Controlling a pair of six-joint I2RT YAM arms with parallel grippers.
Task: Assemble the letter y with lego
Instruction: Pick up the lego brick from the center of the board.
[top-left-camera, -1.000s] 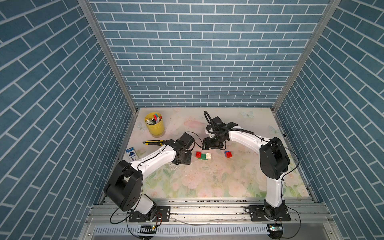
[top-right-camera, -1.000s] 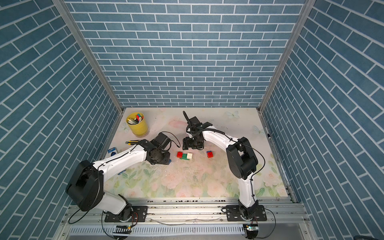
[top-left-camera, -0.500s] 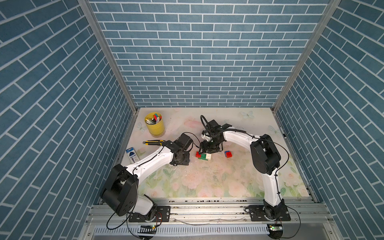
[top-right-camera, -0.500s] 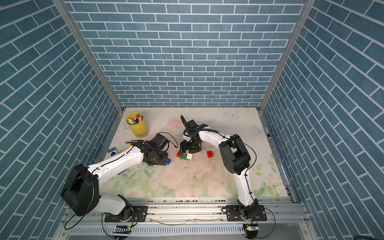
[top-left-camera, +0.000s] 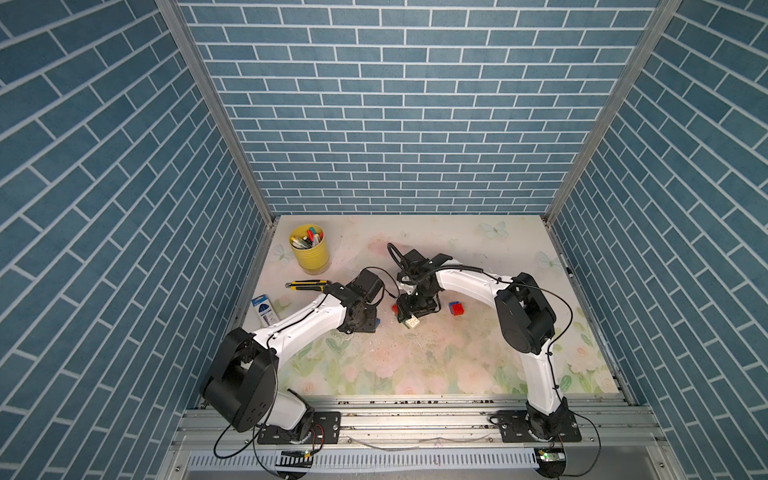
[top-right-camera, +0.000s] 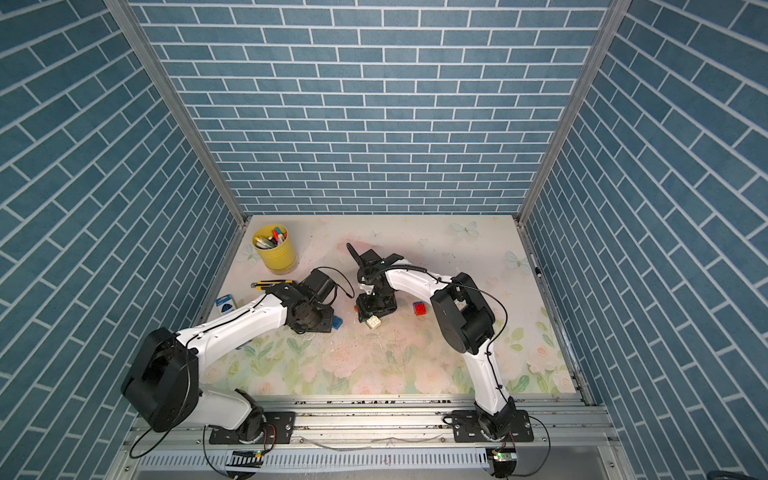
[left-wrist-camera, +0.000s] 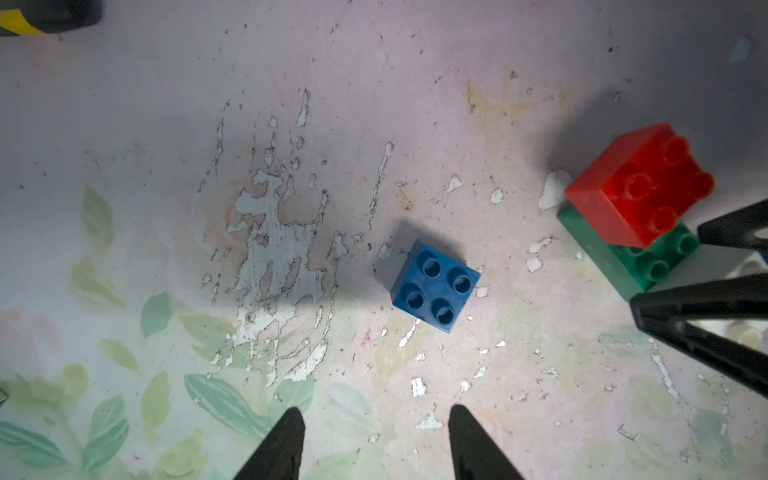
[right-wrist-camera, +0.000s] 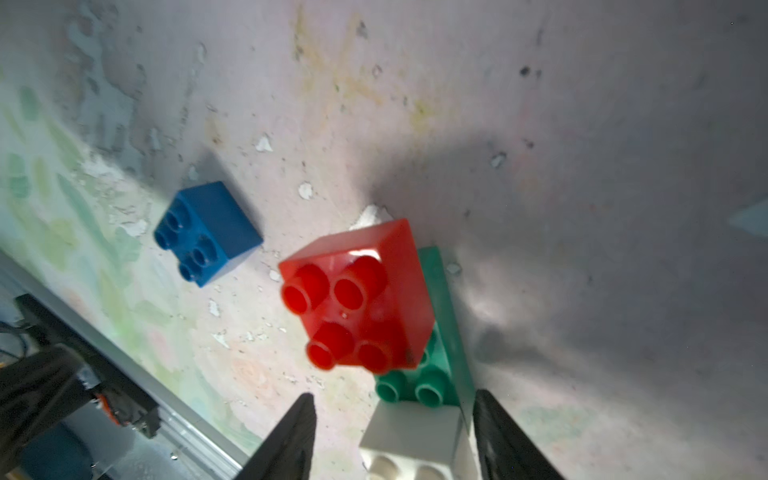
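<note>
The partly built letter y lies mid-table: a red brick (right-wrist-camera: 361, 299) sits on a green brick (right-wrist-camera: 440, 291), with a white brick (right-wrist-camera: 411, 432) joined at the green one's end. My right gripper (right-wrist-camera: 392, 415) straddles the white end. One finger touches it and a gap shows at the other. A loose blue brick (left-wrist-camera: 434, 284) lies ahead of my open, empty left gripper (left-wrist-camera: 374, 419). In both top views that blue brick (top-left-camera: 377, 322) peeks out beside the left wrist. A red brick stacked on a blue one (top-left-camera: 456, 308) stands right of the cluster (top-left-camera: 409, 318).
A yellow cup of pens (top-left-camera: 309, 249) stands at the back left. A yellow-black utility knife (top-left-camera: 307, 284) and a small blue-white box (top-left-camera: 264, 309) lie near the left wall. Brick-pattern walls close in three sides.
My right gripper has come down over the cluster and its jaws have narrowed. The cluster has turned, its white end now toward the front. The left arm has shifted slightly.
</note>
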